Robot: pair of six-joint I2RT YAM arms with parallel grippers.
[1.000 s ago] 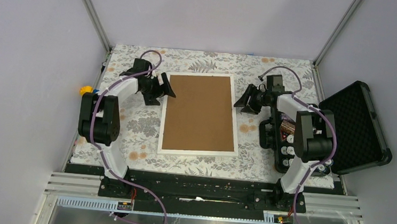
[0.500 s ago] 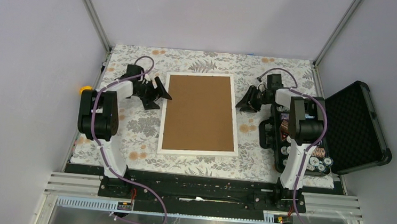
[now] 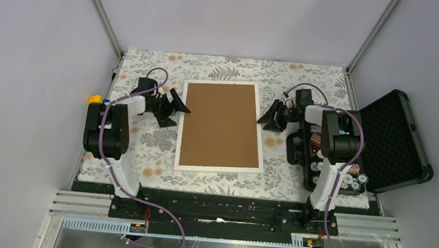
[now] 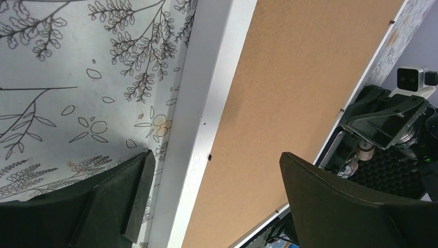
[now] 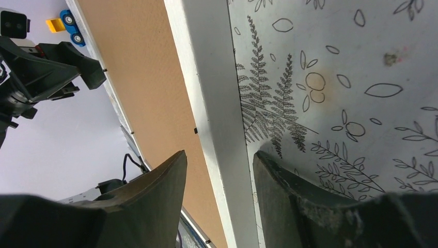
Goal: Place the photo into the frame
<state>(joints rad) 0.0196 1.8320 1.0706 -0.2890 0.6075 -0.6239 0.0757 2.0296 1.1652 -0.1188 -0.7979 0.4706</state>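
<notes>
The frame lies flat in the middle of the table, back side up, its white rim around a plain brown backing board. The photo is hidden. My left gripper is open at the frame's left edge. In the left wrist view its jaws stand wide either side of the white rim, one over the cloth, one over the board. My right gripper is open at the right edge. Its jaws straddle the rim with gaps on both sides.
An open black foam-lined case sits at the right, with a black tray of round white-topped pieces and small boxes under the right arm. A yellow object lies at the table's left edge. A floral cloth covers the table.
Both grippers have settled lower against the frame's long edges. The right gripper has come straight down. The frame has not moved.
</notes>
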